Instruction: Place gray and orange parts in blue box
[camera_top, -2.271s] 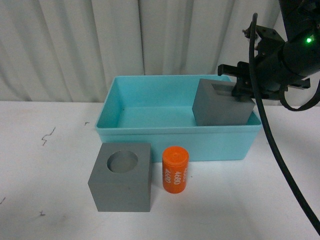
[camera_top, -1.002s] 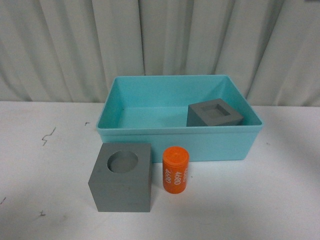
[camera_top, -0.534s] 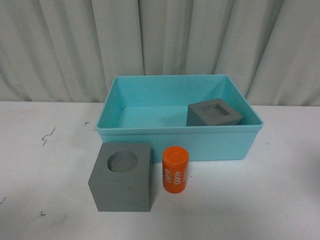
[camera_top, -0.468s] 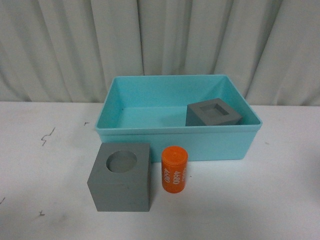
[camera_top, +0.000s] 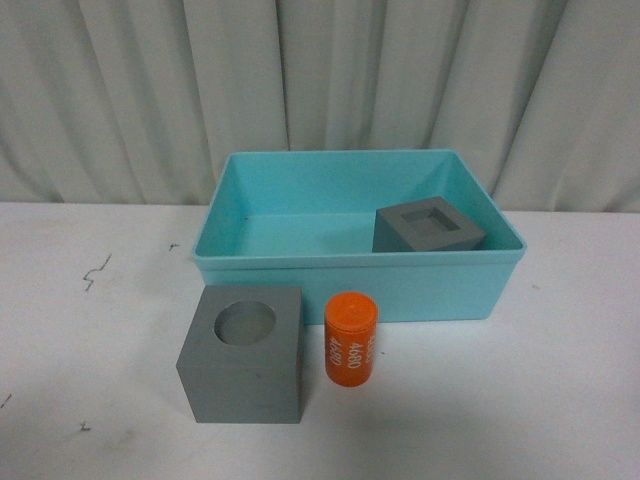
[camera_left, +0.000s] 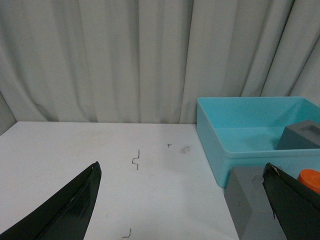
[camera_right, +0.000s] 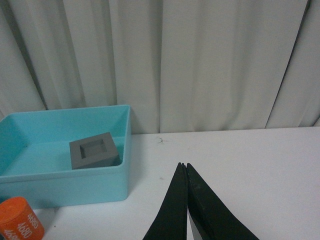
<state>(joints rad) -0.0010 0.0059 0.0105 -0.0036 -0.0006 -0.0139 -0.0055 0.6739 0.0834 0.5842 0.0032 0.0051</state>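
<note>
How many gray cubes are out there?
2. The square-recess cube sits inside the blue box, at its right end. The round-hole cube stands on the table in front of the box, left of the orange cylinder.

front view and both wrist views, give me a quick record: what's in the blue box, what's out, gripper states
in box: square-recess gray cube, at right end of blue box
outside: round-hole gray cube and orange cylinder, apart, on table in front of box
left gripper: open, empty
right gripper: shut, empty
left to place: two parts
</note>
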